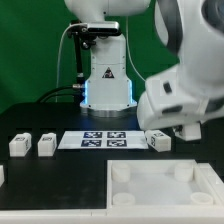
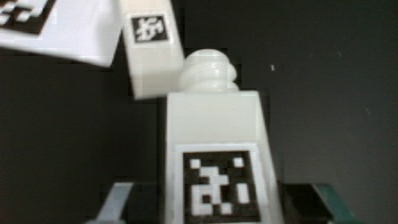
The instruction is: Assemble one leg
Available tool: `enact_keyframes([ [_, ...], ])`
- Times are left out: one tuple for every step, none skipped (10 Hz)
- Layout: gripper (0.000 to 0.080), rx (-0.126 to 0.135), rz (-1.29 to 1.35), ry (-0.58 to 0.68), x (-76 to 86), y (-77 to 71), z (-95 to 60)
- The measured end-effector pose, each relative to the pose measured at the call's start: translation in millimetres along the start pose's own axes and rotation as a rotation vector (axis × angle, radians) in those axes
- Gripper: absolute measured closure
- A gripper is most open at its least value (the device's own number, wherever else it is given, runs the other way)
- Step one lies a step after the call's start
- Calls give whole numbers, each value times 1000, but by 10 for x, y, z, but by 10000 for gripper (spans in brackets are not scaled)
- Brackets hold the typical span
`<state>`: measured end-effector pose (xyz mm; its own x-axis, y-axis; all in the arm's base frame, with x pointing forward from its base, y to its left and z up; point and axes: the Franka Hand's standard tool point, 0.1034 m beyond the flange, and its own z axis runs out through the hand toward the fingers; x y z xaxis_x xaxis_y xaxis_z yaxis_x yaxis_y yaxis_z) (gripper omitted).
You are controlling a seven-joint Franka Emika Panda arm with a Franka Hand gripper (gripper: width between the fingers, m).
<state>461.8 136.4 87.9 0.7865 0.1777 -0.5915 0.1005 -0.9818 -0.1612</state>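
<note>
A white square-section leg [image 2: 217,140] with a black-and-white tag and a threaded knob at its end lies between my fingers in the wrist view. My gripper [image 2: 221,205] is closed on it. In the exterior view my gripper [image 1: 186,128] is low over the table at the right, and the hand hides part of this leg. Another leg [image 1: 158,140] lies just beside it and also shows in the wrist view [image 2: 143,40]. Two more legs [image 1: 20,145] [image 1: 47,145] lie at the exterior view's left.
The marker board [image 1: 107,139] lies in the middle and also shows in the wrist view [image 2: 45,30]. The large white tray [image 1: 165,203] with round corner sockets fills the front right. The robot base [image 1: 105,80] stands behind the board.
</note>
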Motion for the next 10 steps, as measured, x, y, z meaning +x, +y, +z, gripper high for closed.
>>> enact_keyframes([
  [509, -14, -15, 159, 23, 36, -285],
  [509, -32, -13, 249, -55, 47, -457],
  [509, -55, 1, 326, -133, -3, -574],
  [509, -69, -10, 350, -207, -118, -548],
  [509, -70, -21, 465, -123, -106, -566],
  [509, -77, -21, 535, -131, -79, -567],
  [509, -88, -36, 623, -124, -48, -620],
  [509, -100, -63, 667, -96, 41, -897],
  [509, -114, -96, 749, -8, 133, -1220],
  [509, -133, -122, 856, 98, 267, -1479],
])
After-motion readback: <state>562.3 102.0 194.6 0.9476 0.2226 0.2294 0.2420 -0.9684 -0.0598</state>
